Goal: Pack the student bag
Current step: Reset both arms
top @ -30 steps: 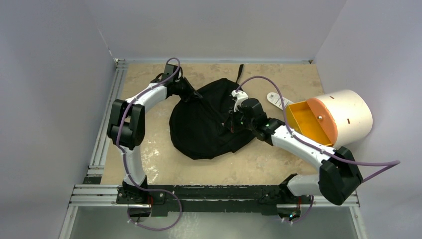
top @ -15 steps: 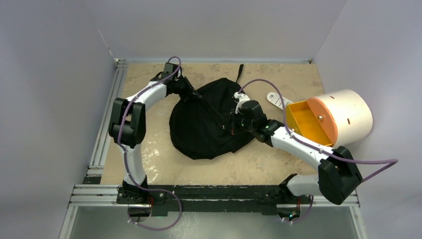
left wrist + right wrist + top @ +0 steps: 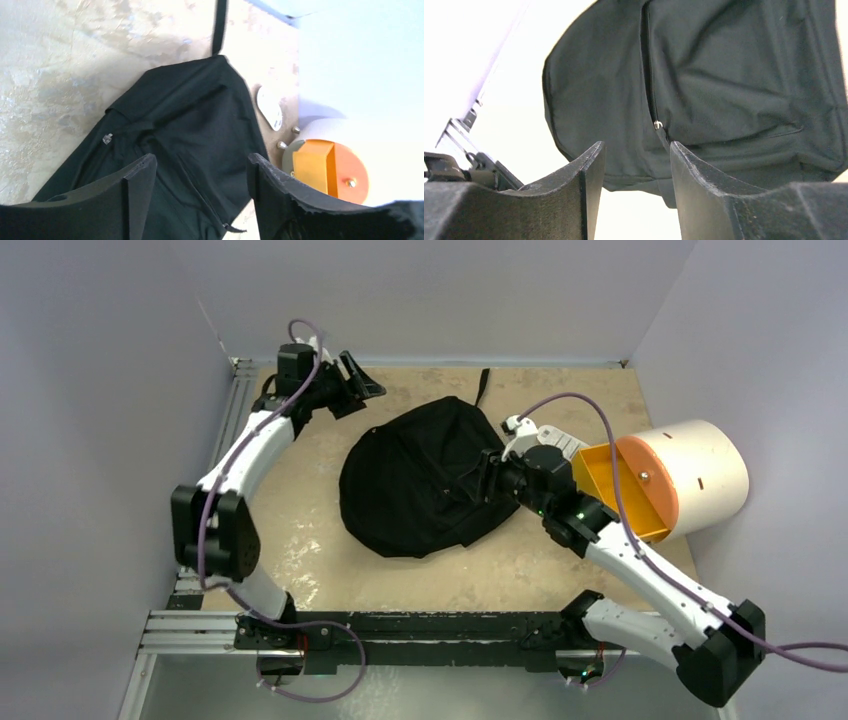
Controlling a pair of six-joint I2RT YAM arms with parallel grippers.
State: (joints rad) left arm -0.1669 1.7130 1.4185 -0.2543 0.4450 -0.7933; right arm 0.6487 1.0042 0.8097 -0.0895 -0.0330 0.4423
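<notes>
The student bag [image 3: 420, 480] is a rounded black fabric backpack lying flat mid-table, its black strap [image 3: 483, 382] trailing toward the back wall. It also fills the left wrist view [image 3: 190, 130] and the right wrist view [image 3: 704, 85], where a closed zip line with a small metal pull [image 3: 657, 124] runs down it. My left gripper [image 3: 358, 378] is lifted at the back left, apart from the bag, open and empty [image 3: 200, 167]. My right gripper [image 3: 489, 476] hovers at the bag's right edge, open with nothing between its fingers [image 3: 636, 155].
A cream cylinder with an orange drawer [image 3: 660, 478] pulled out lies at the right, next to my right arm. A small white tag [image 3: 560, 438] rests on the table beside it. Grey walls close in the back and sides; an aluminium rail [image 3: 215, 480] runs along the left.
Both grippers have let go of the bag and opened. The left arm has risen and drawn back to the back-left corner; the right gripper has risen at the bag's right edge.
</notes>
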